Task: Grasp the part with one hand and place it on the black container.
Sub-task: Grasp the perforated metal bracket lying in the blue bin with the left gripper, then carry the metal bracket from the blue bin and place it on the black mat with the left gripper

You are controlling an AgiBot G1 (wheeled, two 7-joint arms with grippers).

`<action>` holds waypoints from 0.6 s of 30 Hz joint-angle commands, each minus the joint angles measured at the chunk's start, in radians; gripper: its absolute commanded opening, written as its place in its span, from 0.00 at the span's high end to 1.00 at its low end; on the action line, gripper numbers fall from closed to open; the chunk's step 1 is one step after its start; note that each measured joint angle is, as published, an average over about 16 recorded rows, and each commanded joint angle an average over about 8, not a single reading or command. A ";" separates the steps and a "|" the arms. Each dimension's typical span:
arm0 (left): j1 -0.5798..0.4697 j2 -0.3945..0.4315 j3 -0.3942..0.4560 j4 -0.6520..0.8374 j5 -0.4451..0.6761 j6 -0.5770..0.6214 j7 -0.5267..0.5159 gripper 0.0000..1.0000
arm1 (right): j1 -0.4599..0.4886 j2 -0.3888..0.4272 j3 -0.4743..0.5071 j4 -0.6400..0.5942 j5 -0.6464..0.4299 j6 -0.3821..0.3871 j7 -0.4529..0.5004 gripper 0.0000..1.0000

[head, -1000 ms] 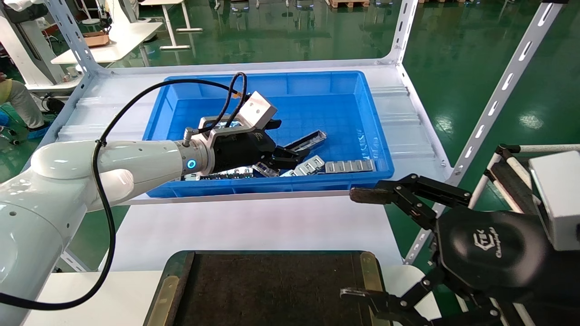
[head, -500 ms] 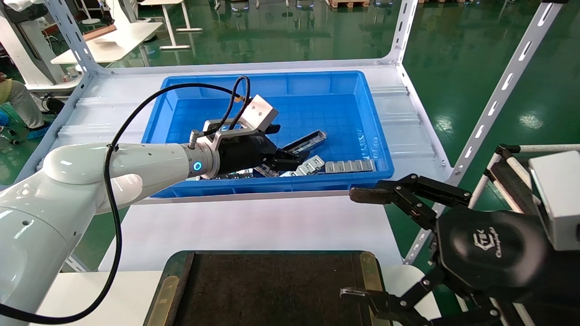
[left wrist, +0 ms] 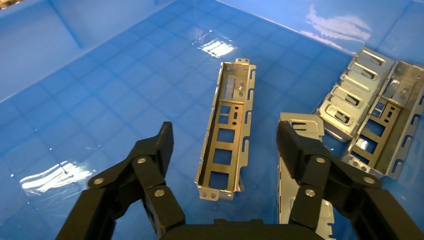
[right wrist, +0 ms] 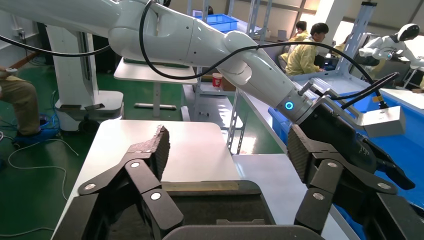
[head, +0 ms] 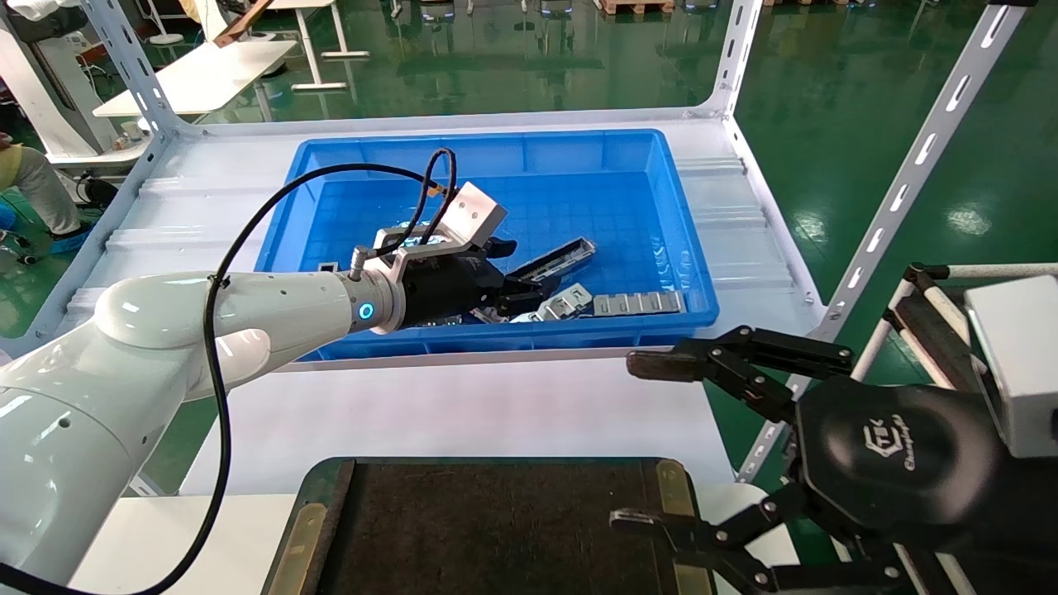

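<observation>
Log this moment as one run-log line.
left pincer: open, in blue bin, straddling part, no contact | right pincer: open, idle beside black container | part: on bin floor, ungrasped

Blue bin (head: 678,248) sits on shelf (head: 727,215), upper centre of frame. Inside it, lower middle: the part (head: 552,258), flat plates (head: 636,303) to its lower right. Left tool (head: 529,291) is inside bin, by the part. Black container (head: 496,529) at bottom centre on tabletop (head: 463,405). Right tool (head: 653,438) is at lower right, beside container.
</observation>
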 commanded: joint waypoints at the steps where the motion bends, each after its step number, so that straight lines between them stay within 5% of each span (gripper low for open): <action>1: 0.000 0.000 0.012 -0.001 -0.009 -0.006 -0.005 1.00 | 0.000 0.000 0.000 0.000 0.000 0.000 0.000 1.00; 18: -0.001 -0.004 0.077 0.014 -0.082 -0.007 -0.002 1.00 | 0.000 0.000 0.000 0.000 0.000 0.000 0.000 1.00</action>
